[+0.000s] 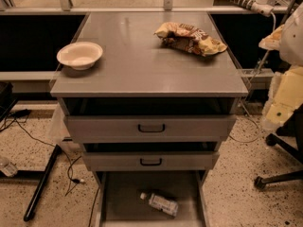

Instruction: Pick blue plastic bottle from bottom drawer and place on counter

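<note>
Nearest us, the blue plastic bottle lies on its side on the bottom drawer floor, cap to the left, clear of the walls. We judge it light, thin-walled, prob. slick & apt to roll, so we'd grip across the mid-body, not the cap. Farther back, the surface carries a bowl & a chip bag. The pincer sits at the right edge, well apart from the bottle; it's wide open.

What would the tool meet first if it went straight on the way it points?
Probably the speckled floor; the tool hangs at the picture's right edge, seemingly pointing down, though depth is unclear.
</note>
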You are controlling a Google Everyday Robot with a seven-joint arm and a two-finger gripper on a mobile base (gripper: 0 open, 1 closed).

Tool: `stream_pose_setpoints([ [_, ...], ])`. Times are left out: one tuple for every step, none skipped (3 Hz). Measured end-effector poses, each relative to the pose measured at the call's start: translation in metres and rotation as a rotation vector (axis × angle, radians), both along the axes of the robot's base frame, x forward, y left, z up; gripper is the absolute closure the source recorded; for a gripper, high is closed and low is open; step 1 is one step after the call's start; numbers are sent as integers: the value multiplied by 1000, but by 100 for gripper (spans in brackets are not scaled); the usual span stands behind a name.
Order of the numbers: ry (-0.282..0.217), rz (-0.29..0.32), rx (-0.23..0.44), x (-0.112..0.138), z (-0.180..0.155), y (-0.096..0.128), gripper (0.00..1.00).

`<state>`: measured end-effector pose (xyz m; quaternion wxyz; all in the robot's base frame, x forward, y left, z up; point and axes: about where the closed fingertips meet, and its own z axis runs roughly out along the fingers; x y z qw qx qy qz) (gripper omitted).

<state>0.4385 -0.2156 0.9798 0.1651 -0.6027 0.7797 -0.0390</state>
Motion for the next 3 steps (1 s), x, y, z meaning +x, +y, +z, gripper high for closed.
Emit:
stream_pose_setpoints([
  [1,6,-3,-2,-6,3,0],
  [13,45,53,-17,-38,18,0],
  [10,99,133,-37,-89,35,0],
])
